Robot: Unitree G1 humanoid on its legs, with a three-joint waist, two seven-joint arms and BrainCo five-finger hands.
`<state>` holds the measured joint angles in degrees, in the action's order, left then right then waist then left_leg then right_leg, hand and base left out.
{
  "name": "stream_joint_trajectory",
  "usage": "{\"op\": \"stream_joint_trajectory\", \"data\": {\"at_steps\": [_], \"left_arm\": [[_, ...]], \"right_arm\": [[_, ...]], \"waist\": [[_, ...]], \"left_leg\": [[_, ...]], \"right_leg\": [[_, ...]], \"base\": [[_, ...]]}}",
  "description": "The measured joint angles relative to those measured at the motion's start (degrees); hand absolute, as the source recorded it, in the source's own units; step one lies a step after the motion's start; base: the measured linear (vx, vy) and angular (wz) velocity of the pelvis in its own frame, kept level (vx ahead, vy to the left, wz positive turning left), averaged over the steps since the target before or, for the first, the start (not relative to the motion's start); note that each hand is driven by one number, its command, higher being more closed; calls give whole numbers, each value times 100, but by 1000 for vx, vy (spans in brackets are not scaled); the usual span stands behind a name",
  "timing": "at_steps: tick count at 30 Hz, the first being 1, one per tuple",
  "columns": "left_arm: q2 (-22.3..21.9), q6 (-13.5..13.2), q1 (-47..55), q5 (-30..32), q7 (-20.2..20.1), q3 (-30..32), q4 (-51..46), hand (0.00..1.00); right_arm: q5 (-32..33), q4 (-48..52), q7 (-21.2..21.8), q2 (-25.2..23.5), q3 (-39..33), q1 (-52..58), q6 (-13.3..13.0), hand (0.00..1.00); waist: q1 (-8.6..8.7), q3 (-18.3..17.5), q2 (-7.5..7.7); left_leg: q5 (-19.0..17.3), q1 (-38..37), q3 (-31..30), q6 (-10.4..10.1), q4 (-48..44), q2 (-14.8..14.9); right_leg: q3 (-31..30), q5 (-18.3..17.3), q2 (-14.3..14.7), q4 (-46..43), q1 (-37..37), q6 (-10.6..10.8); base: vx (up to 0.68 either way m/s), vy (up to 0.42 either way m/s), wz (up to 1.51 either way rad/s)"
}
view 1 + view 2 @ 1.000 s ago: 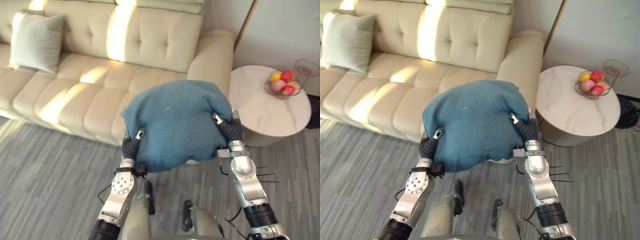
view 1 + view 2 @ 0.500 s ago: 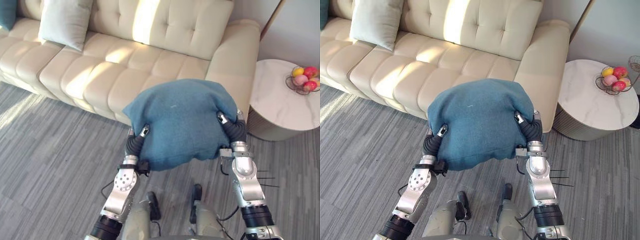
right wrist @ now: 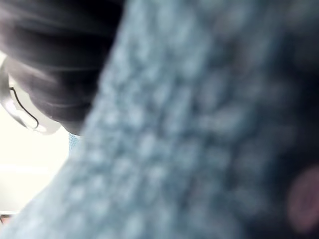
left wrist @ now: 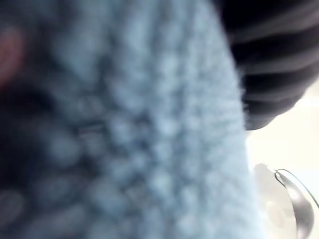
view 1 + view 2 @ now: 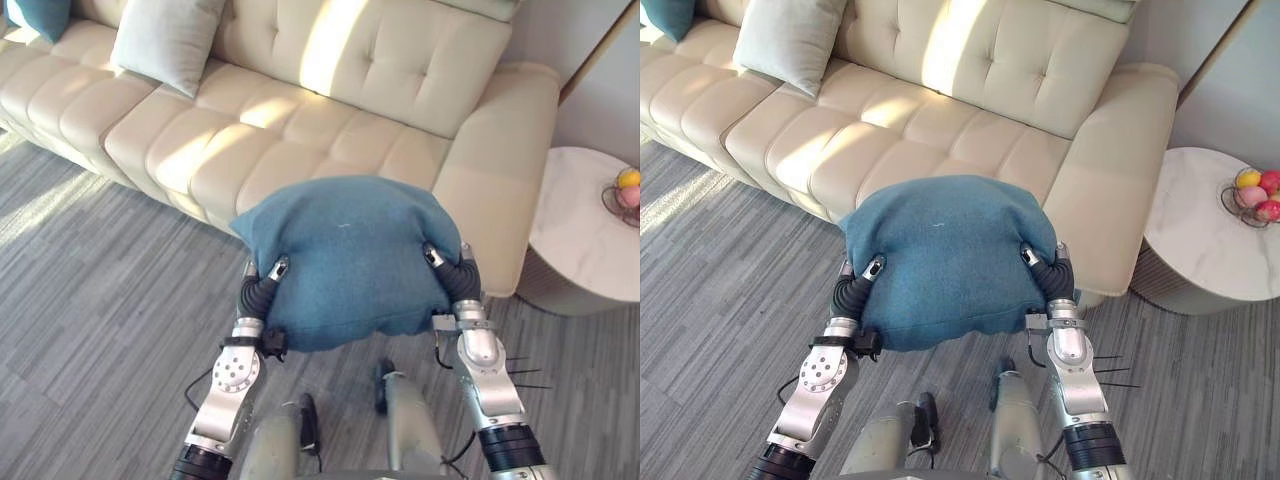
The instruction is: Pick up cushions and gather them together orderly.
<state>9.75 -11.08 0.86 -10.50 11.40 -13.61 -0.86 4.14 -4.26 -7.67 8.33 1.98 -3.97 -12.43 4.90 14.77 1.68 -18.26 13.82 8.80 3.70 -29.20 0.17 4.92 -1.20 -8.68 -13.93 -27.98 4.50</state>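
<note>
At the far left of the sofa (image 5: 330, 110) a dark teal cushion (image 5: 32, 14) shows at the corner, and just beside it a pale cushion (image 5: 165, 42) leans against the backrest. Those two look like the gathering spot.

My left hand (image 5: 258, 292) is set against the left flank of the big blue cushion (image 5: 345, 258), and my right hand (image 5: 457, 280) against its right flank. The cushion hangs between them, off the floor and in front of the sofa's right seat. Both hands and their wrist covers stay in view, and I can tell that my fingers are closed on the cushion's sides. Both wrist views show blue weave pressed close.

Off to the right stands a round white table (image 5: 585, 255) with a fruit bowl (image 5: 625, 195), well clear of my load.

I judge I am in the carrying step. Next I need to turn left along the sofa with even pressure on both sides, then set this cushion upright beside the pale one.
</note>
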Motion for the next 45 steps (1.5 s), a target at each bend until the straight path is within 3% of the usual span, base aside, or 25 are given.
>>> {"op": "stream_joint_trajectory", "data": {"at_steps": [1,3,5,6,7,9,10,11,13,16,18,19,20,21,25,27,28,31,35,37,38,39,42,44,45], "left_arm": [[-9,4,-12,19,-1,-51,61,100],[-73,9,-12,50,-18,-211,85,100],[-182,13,15,70,-35,-288,90,100],[-261,18,20,42,-70,-334,91,100],[-294,32,32,10,-99,-327,91,100],[-361,78,37,-27,-142,-322,93,100],[-419,77,33,-31,-157,-327,92,100],[-517,67,16,-32,-162,-323,88,100],[-561,52,9,-31,-173,-319,84,100],[-594,47,16,-25,-229,-300,74,100],[-631,51,118,-15,-229,-301,74,100],[-643,50,198,-16,-229,-302,81,100],[-613,55,235,-16,-229,-302,101,100],[-612,57,271,-15,-229,-306,101,100],[-466,57,328,-15,-229,-295,164,100],[-384,56,333,-8,-230,-239,268,100],[-282,56,319,-7,-228,-135,447,100],[-202,70,388,0,-217,-128,655,100],[-162,83,393,62,-226,-260,657,100],[-174,125,393,124,-254,-341,664,100],[-209,128,430,151,-256,-391,714,100],[-236,130,470,152,-256,-387,719,100],[-384,118,662,147,-256,-355,712,100],[-394,114,668,144,-257,-343,696,100],[-382,78,664,146,-265,-282,639,100]], "right_arm": [[3,3,24,18,-71,59,3,100],[12,5,31,25,-214,289,4,100],[22,150,35,-17,-325,619,52,100],[23,386,19,-59,-377,812,103,100],[25,504,17,-62,-396,871,149,100],[27,1012,1,-62,-422,1091,184,100],[31,1324,-28,-57,-442,1200,164,100],[31,1626,-105,-89,-443,1240,134,100],[31,1725,-112,-104,-443,1235,83,100],[30,1717,-116,-108,-442,1256,42,100],[30,1630,-115,-103,-439,1255,45,100],[25,1589,-112,-103,-433,1261,47,100],[18,1507,-106,-135,-418,1271,50,100],[10,1467,-107,-250,-420,1339,52,100],[-23,1182,-74,-347,-371,1259,48,100],[-24,820,-12,-340,-325,1063,46,100],[-24,388,32,-338,-203,827,48,100],[-27,-176,53,-264,-84,690,55,100],[-26,-395,101,-78,-96,728,63,100],[-25,-393,145,-60,-180,834,68,100],[-26,-385,143,-77,-199,956,77,100],[-24,-334,143,-92,-199,1017,93,100],[-21,197,141,-107,-193,1329,127,100],[-20,284,142,-128,-194,1317,127,100],[-21,295,146,-166,-194,1244,128,100]], "waist": [[112,3,4],[124,-42,-99],[104,-143,-255],[138,-203,-364],[117,-207,-371],[48,-214,-374],[56,-222,-363],[25,-267,-346],[-65,-377,-343],[-274,-387,-338],[-302,-411,-374],[-385,-469,-469],[-425,-486,-405],[-391,-538,-320],[-394,-637,-153],[-424,-638,-137],[-400,-680,-49],[-284,-687,-43],[-11,-695,-47],[10,-693,-59],[52,-674,-85],[27,-663,-102],[-271,-775,-413],[-264,-822,-388],[-283,-811,-235]], "left_leg": [[-271,-120,-125,-76,-220,-78],[-601,-337,-282,-254,-327,-14],[-634,-623,-223,-536,-284,316],[-478,-497,-20,-815,-859,709],[-376,-475,107,-931,-1145,873],[388,-260,465,-807,-2252,1391],[420,-174,699,-734,-2647,1637],[256,-60,1025,-467,-2596,1798],[176,115,1049,-364,-2226,1798],[199,397,514,-469,-871,1677],[390,328,63,-767,85,1489],[875,220,-113,-1216,468,1459],[946,190,10,-1125,318,1419],[769,190,285,-972,133,1356],[382,84,877,-784,-274,1228],[204,-143,946,-731,-172,1194],[175,-396,1330,-695,94,1150],[219,-875,1738,-705,639,961],[321,-846,1397,-706,830,838],[323,-903,1266,-712,781,891],[328,-949,1116,-729,442,1003],[330,-905,1063,-733,105,1098],[517,-557,832,-905,-1141,1506],[851,-395,763,-700,-1169,1458],[921,-182,752,-542,-1140,1339]], "right_leg": [[-79,270,-3,74,36,-132],[-7,577,25,-543,-13,-300],[310,374,127,-859,92,-503],[487,209,321,-990,235,-609],[518,143,418,-1051,324,-675],[524,-52,689,-949,777,-879],[432,-141,735,-735,1089,-845],[236,-143,755,-472,1358,-843],[17,-146,745,-350,1411,-839],[-456,-350,659,-391,1541,-590],[-758,-544,628,-627,1467,-361],[-1023,-674,721,-852,1328,-147],[-1260,-708,726,-878,1273,-54],[-1483,-640,606,-740,1276,96],[-2103,-264,438,-217,1271,438],[-1878,-65,429,-209,1197,388],[-1185,26,218,-348,986,242],[-96,277,-46,-330,892,-232],[-113,529,47,143,1032,-97],[-23,448,74,132,1154,-91],[134,237,88,110,1423,-76],[156,179,119,102,1534,-83],[108,48,347,294,1853,-89],[60,65,324,805,2025,-115],[-63,152,207,1091,2114,-236]], "base": [[326,-135,60],[441,-197,35],[544,-214,15],[447,-157,-4],[547,-190,-28],[458,-127,-43],[487,-64,-44],[495,-21,-48],[267,42,-59],[193,199,-62],[126,340,-84],[128,451,-123],[140,445,-124],[125,354,-94],[87,323,-92],[22,253,-127],[-12,133,-138],[4,88,-105],[73,-7,-26],[91,-51,15],[80,-57,35],[51,-80,21],[13,-24,-21],[56,-13,-2],[99,-47,14]]}}
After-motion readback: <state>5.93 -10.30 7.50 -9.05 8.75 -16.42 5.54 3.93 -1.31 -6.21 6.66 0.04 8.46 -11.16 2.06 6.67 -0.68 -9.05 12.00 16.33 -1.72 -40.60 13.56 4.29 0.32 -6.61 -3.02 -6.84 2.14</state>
